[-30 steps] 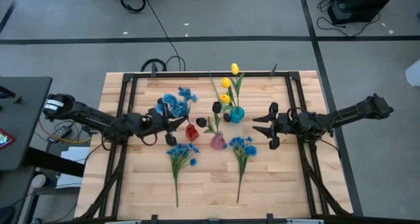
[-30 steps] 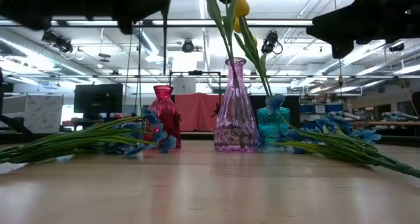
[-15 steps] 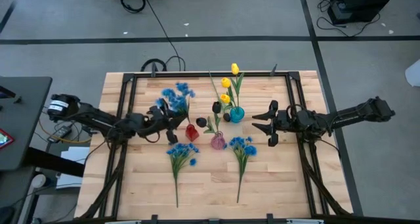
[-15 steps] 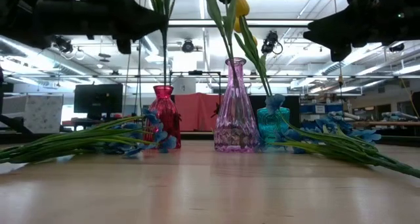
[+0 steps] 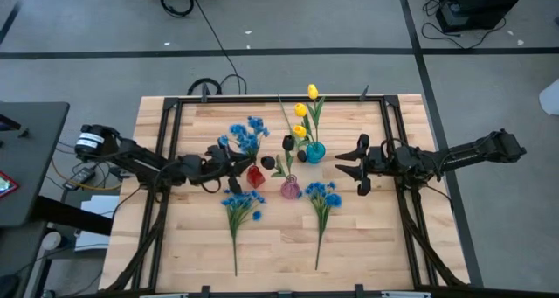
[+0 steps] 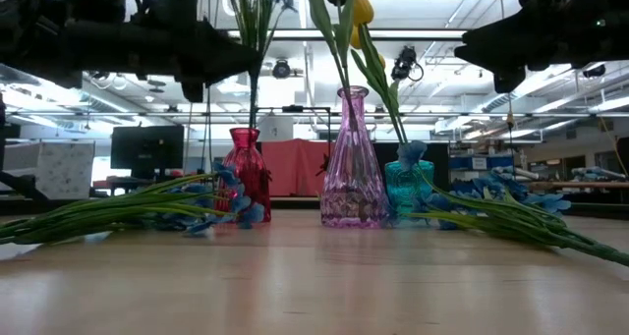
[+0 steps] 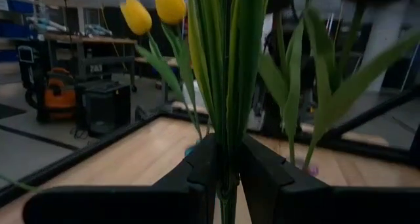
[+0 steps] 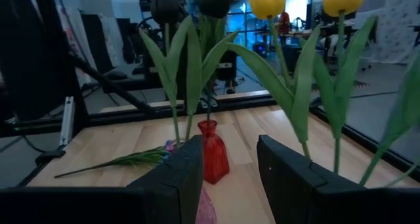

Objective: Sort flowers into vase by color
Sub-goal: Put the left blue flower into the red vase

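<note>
My left gripper is shut on a bunch of blue blossoms and hovers just left of the red vase. In the low view the bunch's stems hang upright into the red vase's mouth. The pink vase holds dark tulip buds. The teal vase holds yellow tulips. Two more blue bunches lie flat on the table. My right gripper is open, in the air right of the teal vase. My left gripper pinches the blue bunch's green stems between its two fingers, low on the stems. The fingers come level from the table's left and lie across the stems. The bunch is lifted clear of the table and stands nearly upright, blossoms above and stem ends below the fingers.
The three vases stand close together at the table's middle. A black frame rail runs around the table's edges. The lying bunches' stems reach toward the near edge. Bare wood lies between them.
My left gripper has carried the blue bunch toward the table's right, toward the red vase. The bunch has tipped more upright, and its stems now reach into the vase's mouth. My right arm has kept still.
</note>
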Controlling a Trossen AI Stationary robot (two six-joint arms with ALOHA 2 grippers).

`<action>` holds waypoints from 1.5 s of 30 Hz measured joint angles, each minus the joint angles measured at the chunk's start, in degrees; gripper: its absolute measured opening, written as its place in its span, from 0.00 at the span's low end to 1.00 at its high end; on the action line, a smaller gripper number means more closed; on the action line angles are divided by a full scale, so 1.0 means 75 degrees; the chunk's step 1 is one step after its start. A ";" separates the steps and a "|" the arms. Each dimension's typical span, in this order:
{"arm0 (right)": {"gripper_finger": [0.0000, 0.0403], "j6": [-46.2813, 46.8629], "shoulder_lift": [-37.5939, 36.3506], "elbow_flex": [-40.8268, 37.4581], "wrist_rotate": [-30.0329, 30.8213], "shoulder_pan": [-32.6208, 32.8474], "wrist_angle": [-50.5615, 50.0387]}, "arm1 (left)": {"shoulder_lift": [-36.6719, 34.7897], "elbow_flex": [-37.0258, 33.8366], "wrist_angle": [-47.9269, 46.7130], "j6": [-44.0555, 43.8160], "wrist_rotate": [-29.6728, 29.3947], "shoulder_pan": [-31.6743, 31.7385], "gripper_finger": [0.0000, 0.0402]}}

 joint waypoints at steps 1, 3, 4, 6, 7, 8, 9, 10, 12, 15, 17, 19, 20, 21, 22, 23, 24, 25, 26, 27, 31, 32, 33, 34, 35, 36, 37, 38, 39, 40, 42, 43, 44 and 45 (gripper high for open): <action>0.38 0.0003 0.0000 0.0000 -0.0083 0.0000 0.0000 | 0.0073 0.0000 -0.0041 -0.0007 0.0006 0.0000 0.16; 0.38 0.0092 0.0000 0.0000 -0.0223 0.0000 -0.0011 | 0.0276 0.0000 -0.0060 -0.0034 0.0063 -0.0006 0.16; 0.38 0.0135 0.0000 0.0000 -0.0257 0.0000 -0.0026 | 0.0382 0.0000 -0.0064 -0.0065 0.0067 -0.0006 0.16; 0.38 0.0189 0.0000 0.0000 -0.0349 0.0000 -0.0091 | 0.0561 0.0000 -0.0083 -0.0173 0.0082 -0.0006 0.16; 0.38 0.0201 0.0000 0.0000 -0.0360 0.0000 -0.0159 | 0.0642 0.0000 -0.0072 -0.0175 0.0082 -0.0006 0.16; 0.38 0.0201 0.0000 0.0000 -0.0366 0.0000 -0.0217 | 0.0721 0.0000 -0.0054 -0.0178 0.0082 -0.0006 0.16; 0.38 0.0204 0.0000 0.0000 -0.0366 0.0000 -0.0260 | 0.0784 0.0000 -0.0058 -0.0190 0.0082 -0.0006 0.16; 0.38 0.0207 0.0000 0.0000 -0.0366 -0.0006 -0.0287 | 0.0839 0.0000 -0.0069 -0.0204 0.0101 -0.0006 0.16; 0.38 0.0204 0.0000 0.0000 -0.0366 -0.0035 -0.0324 | 0.0936 0.0000 -0.0035 -0.0207 0.0219 -0.0006 0.16; 0.38 0.0204 0.0000 0.0000 -0.0364 -0.0127 -0.0386 | 0.1062 0.0000 -0.0001 -0.0201 0.0260 -0.0006 0.16; 0.38 0.0204 0.0000 0.0000 -0.0363 -0.0200 -0.0431 | 0.1120 0.0000 0.0004 -0.0224 0.0260 -0.0006 0.16; 0.38 0.0204 0.0000 0.0000 -0.0364 -0.0257 -0.0452 | 0.1139 0.0000 -0.0026 -0.0233 0.0260 -0.0006 0.16; 0.38 0.0204 0.0000 0.0000 -0.0369 -0.0287 -0.0466 | 0.1139 0.0000 -0.0059 -0.0233 0.0260 -0.0006 0.16; 0.38 0.0204 0.0000 0.0000 -0.0390 -0.0309 -0.0469 | 0.1139 0.0000 -0.0072 -0.0233 0.0260 -0.0006 0.16; 0.38 0.0204 0.0000 0.0000 -0.0404 -0.0326 -0.0471 | 0.1139 0.0000 -0.0088 -0.0233 0.0261 -0.0006 0.16; 0.38 0.0204 0.0000 0.0000 -0.0419 -0.0338 -0.0472 | 0.1139 0.0000 -0.0101 -0.0233 0.0260 -0.0006 0.16; 0.38 0.0204 0.0000 0.0000 -0.0441 -0.0348 -0.0469 | 0.1139 0.0000 -0.0109 -0.0229 0.0260 -0.0006 0.16; 0.38 0.0204 0.0000 0.0000 -0.0467 -0.0353 -0.0472 | 0.1139 0.0000 -0.0145 -0.0215 0.0260 -0.0006 0.17; 0.38 0.0204 0.0000 0.0000 -0.0486 -0.0353 -0.0469 | 0.1139 0.0000 -0.0218 -0.0198 0.0260 -0.0006 0.18; 0.38 0.0204 0.0000 0.0000 -0.0489 -0.0353 -0.0469 | 0.1139 0.0000 -0.0304 -0.0195 0.0260 -0.0006 0.19; 0.38 0.0204 0.0000 0.0000 -0.0495 -0.0353 -0.0468 | 0.1139 0.0000 -0.0461 -0.0181 0.0263 -0.0006 0.29; 0.38 0.0204 0.0000 0.0000 -0.0500 -0.0353 -0.0469 | 0.1139 0.0000 -0.0468 -0.0145 0.0263 -0.0006 0.33; 0.38 0.0204 0.0000 0.0000 -0.0501 -0.0353 -0.0469 | 0.1128 0.0000 -0.0468 -0.0075 0.0260 -0.0006 0.36; 0.38 0.0204 0.0000 0.0000 -0.0508 -0.0353 -0.0469 | 0.1104 0.0000 -0.0468 0.0021 0.0260 -0.0006 0.39; 0.38 0.0204 0.0000 0.0000 -0.0532 -0.0353 -0.0467 | 0.1069 0.0000 -0.0467 0.0053 0.0260 -0.0006 0.42; 0.38 0.0204 0.0000 0.0000 -0.0550 -0.0353 -0.0466 | 0.1039 0.0000 -0.0456 0.0074 0.0260 -0.0006 0.45; 0.38 0.0207 0.0000 0.0000 -0.0559 -0.0353 -0.0466 | 0.1008 0.0000 -0.0459 0.0117 0.0260 -0.0006 0.47; 0.38 0.0239 0.0000 0.0000 -0.0564 -0.0353 -0.0466 | 0.0988 0.0000 -0.0460 0.0187 0.0259 -0.0006 0.50; 0.38 0.0256 0.0000 0.0000 -0.0564 -0.0353 -0.0466 | 0.0966 0.0000 -0.0471 0.0201 0.0257 -0.0009 0.51; 0.38 0.0256 0.0000 0.0000 -0.0564 -0.0353 -0.0469 | 0.0922 0.0000 -0.0493 0.0204 0.0260 -0.0009 0.53; 0.38 0.0259 0.0000 0.0000 -0.0564 -0.0353 -0.0469 | 0.0810 0.0000 -0.0542 0.0229 0.0225 -0.0044 0.54; 0.38 0.0259 0.0000 0.0000 -0.0564 -0.0353 -0.0472 | 0.0706 0.0005 -0.0691 0.0232 0.0097 -0.0085 0.54; 0.38 0.0259 0.0000 0.0000 -0.0564 -0.0353 -0.0472 | 0.0590 0.0006 -0.0930 0.0233 -0.0086 -0.0138 0.54; 0.38 0.0262 0.0000 0.0000 -0.0564 -0.0353 -0.0475 | 0.0463 0.0006 -0.1216 0.0237 -0.0290 -0.0207 0.54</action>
